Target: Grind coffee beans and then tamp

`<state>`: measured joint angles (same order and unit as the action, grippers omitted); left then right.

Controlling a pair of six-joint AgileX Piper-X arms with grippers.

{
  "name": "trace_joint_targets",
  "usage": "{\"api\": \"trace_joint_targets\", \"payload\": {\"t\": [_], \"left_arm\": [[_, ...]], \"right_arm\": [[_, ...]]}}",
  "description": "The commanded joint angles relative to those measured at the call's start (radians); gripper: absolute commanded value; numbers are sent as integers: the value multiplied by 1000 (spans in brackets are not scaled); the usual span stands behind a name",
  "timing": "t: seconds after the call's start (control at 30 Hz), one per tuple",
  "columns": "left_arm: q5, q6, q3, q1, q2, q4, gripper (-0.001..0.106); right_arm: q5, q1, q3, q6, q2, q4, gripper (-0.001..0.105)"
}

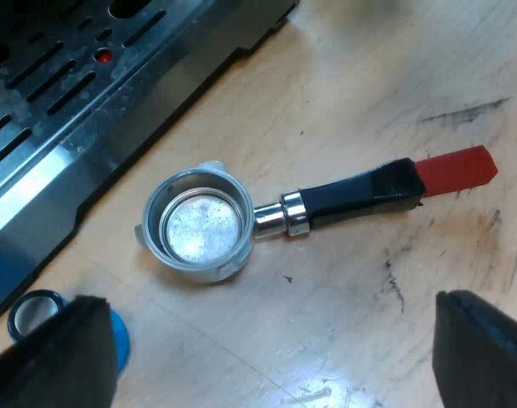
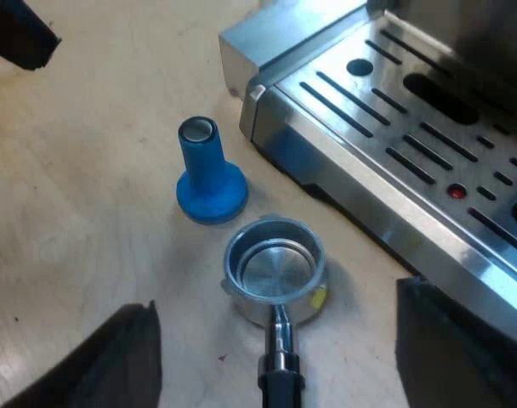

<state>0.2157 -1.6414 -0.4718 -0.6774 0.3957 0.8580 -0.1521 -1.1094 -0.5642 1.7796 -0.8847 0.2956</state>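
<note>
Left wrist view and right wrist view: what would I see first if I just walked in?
A round metal holder with a black handle ending in red lies loose on the pale wooden table, its basket empty. A blue tamper stands upright beside the basket, and the espresso machine's slotted steel drip tray runs close by both.

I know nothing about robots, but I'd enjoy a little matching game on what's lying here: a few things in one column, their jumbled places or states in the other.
Things
1. round metal holder with a black, red-tipped handle
2. blue tamper with a silver top
3. slotted steel drip tray of the espresso machine

Places or states
A. stands upright on the wooden table
B. lies flat, its basket empty
C. carries a small red dot among its slots

Pairs: 1-B, 2-A, 3-C
</note>
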Motion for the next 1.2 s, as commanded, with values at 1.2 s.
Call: {"api": "trace_joint_targets", "payload": {"t": [1.2], "left_arm": [[-189,-206,-41,-6,-1,6,77]], "right_arm": [[-3,-142,52,14,-363,-468,66]]}}
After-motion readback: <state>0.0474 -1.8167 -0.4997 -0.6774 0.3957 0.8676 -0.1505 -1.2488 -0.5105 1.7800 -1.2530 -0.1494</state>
